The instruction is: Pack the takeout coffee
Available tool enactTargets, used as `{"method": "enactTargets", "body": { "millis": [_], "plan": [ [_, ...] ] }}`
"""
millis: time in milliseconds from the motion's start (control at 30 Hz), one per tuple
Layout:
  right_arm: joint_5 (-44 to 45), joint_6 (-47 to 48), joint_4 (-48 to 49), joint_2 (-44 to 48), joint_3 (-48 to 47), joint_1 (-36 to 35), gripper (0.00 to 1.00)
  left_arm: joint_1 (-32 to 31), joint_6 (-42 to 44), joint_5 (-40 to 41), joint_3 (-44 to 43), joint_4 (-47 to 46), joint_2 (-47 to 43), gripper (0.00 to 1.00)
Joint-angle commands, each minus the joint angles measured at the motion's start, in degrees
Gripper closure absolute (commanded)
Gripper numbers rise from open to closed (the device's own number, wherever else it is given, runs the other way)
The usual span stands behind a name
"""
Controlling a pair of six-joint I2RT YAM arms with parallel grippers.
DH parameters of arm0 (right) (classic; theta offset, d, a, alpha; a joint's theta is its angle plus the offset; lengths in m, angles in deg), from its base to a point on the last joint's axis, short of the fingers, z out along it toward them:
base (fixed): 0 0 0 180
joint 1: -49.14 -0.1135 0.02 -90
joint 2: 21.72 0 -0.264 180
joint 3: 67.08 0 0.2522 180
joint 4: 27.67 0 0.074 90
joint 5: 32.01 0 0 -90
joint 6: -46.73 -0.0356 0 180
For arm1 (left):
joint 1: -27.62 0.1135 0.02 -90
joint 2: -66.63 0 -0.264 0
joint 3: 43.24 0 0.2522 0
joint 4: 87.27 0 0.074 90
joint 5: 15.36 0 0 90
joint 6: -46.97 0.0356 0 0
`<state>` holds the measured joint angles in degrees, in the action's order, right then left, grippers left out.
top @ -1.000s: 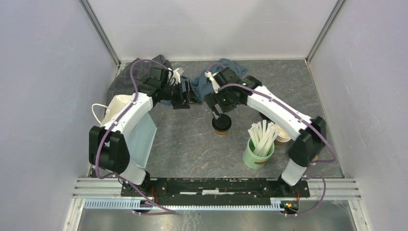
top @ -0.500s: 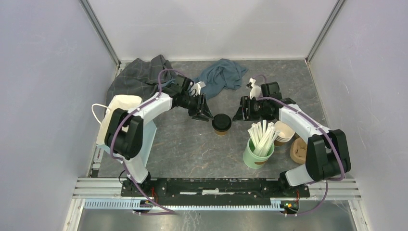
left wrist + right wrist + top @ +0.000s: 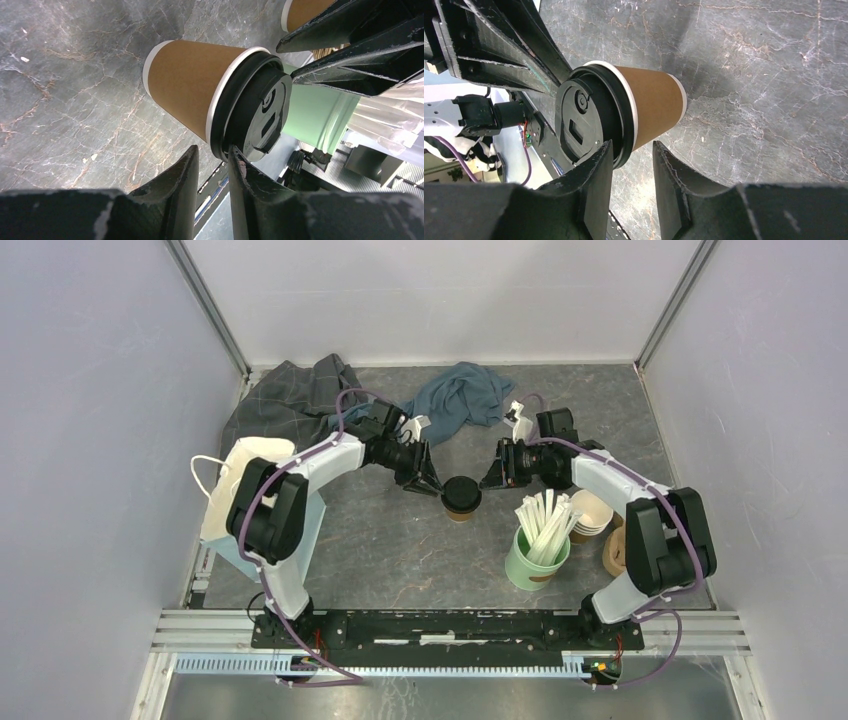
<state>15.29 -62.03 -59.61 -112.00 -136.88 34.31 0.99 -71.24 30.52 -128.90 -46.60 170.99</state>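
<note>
One takeout coffee, a brown paper cup with a black sip lid, stands upright mid-table. My left gripper slants down at its left and my right gripper at its right, both pointing at the lid. In the left wrist view the lid's rim sits at the mouth of the left gripper, against one fingertip, with a gap to the other. In the right wrist view the right gripper straddles the lid rim, its jaws narrow with a gap showing.
A green cup of white wrapped straws stands right of the coffee, with a stack of lidless cups and a brown cardboard piece beyond. A white bag lies at the left. Grey cloth and blue cloth are at the back.
The right gripper left the top of the cup and swung round to its right side. The left arm came forward from the cloths to the cup's left. Both jaws have narrowed.
</note>
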Motion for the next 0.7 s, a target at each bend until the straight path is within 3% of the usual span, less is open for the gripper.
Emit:
{"method": "enactTargets", "body": {
  "millis": [0, 667],
  "plan": [
    [-2.9, 1.8, 1.2, -0.8, -1.9, 0.2, 0.61, -0.9, -2.1, -0.7, -1.4, -1.0, 0.6, 0.66],
    [-2.3, -0.5, 4.0, -3.3, -1.4, 0.2, 0.62, -1.5, 0.9, 9.1, -4.4, 5.9, 2.2, 0.7]
  ]
}}
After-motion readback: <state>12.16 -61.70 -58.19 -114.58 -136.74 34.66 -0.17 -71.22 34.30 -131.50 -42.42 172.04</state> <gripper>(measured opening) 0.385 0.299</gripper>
